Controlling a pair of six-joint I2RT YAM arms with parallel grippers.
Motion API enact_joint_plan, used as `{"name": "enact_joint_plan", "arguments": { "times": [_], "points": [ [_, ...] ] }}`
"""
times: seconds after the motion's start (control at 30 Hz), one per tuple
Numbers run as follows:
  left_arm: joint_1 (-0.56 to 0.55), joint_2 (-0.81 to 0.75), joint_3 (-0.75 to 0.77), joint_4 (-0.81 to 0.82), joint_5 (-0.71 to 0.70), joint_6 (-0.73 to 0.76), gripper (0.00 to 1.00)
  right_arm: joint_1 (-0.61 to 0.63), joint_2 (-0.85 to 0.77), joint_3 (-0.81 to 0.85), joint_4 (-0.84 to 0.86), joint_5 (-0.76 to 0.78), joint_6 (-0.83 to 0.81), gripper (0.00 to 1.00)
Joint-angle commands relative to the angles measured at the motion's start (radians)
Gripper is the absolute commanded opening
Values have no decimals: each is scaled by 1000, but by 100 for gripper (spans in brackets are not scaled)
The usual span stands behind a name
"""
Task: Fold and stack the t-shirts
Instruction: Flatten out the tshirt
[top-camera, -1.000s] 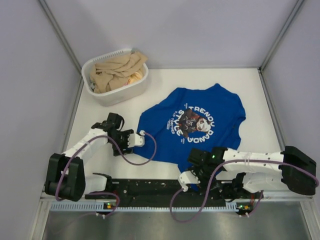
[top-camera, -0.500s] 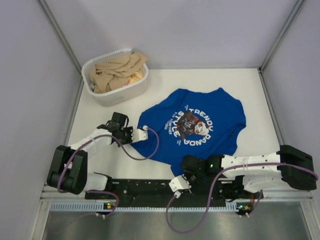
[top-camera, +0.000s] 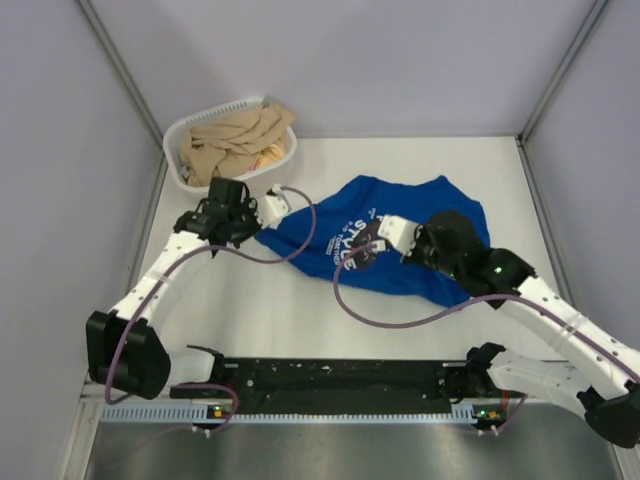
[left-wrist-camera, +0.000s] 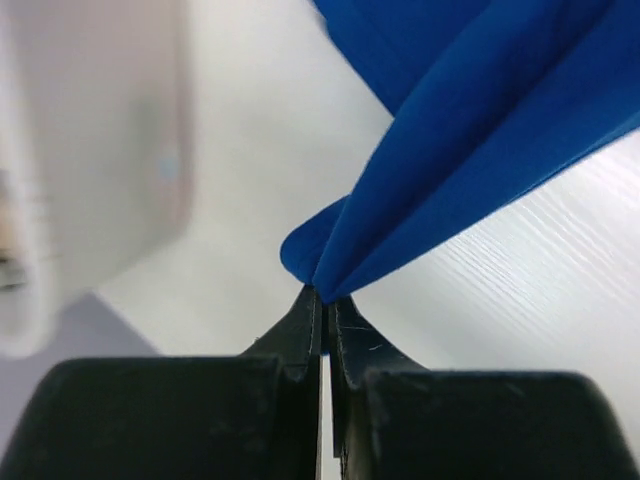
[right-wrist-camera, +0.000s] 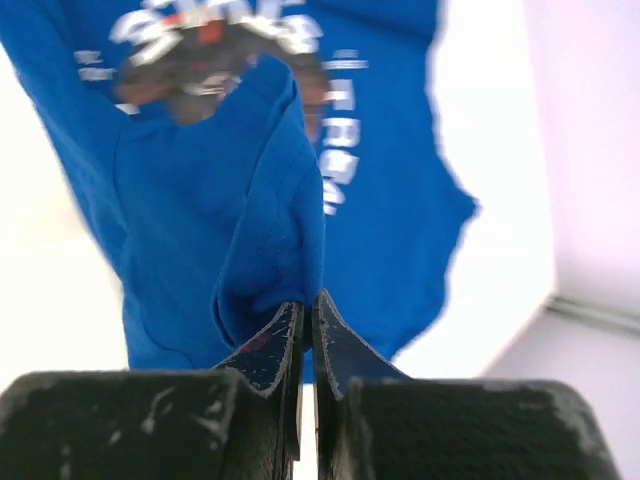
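Note:
A royal-blue t-shirt (top-camera: 420, 270) with white lettering lies bunched on the white table, its near edge lifted and drawn over its print. My left gripper (top-camera: 260, 228) is shut on the shirt's left corner; in the left wrist view the jaws (left-wrist-camera: 325, 297) pinch a blue fold (left-wrist-camera: 470, 150) that hangs above the table. My right gripper (top-camera: 388, 248) is shut on another part of the edge, held over the shirt's middle; in the right wrist view the jaws (right-wrist-camera: 309, 300) clamp a blue fold (right-wrist-camera: 270, 210) above the printed front.
A white laundry basket (top-camera: 250, 190) holding beige cloth (top-camera: 235, 140) stands at the far left, close behind my left gripper, and shows blurred in the left wrist view (left-wrist-camera: 90, 150). Grey walls close in the table on three sides.
Both grippers closed on the shirt's near edge and carried it up and away from the bases. The flat shirt is now bunched toward the far side.

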Motion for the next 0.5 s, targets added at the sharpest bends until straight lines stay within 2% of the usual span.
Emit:
{"name": "enact_joint_plan", "arguments": {
  "times": [0.0, 0.17, 0.3, 0.47],
  "points": [
    [1, -115, 309, -148, 6, -118, 0, -58, -61, 268, -25, 163, -11, 0],
    [-4, -232, 515, -218, 9, -123, 0, -60, -78, 612, -44, 274, -41, 0],
    [-7, -282, 688, -296, -16, -127, 0, -58, -95, 819, -62, 254, -89, 0],
    [-18, -310, 901, -432, 18, -144, 0, -55, -122, 976, -91, 175, -95, 0]
  ]
}}
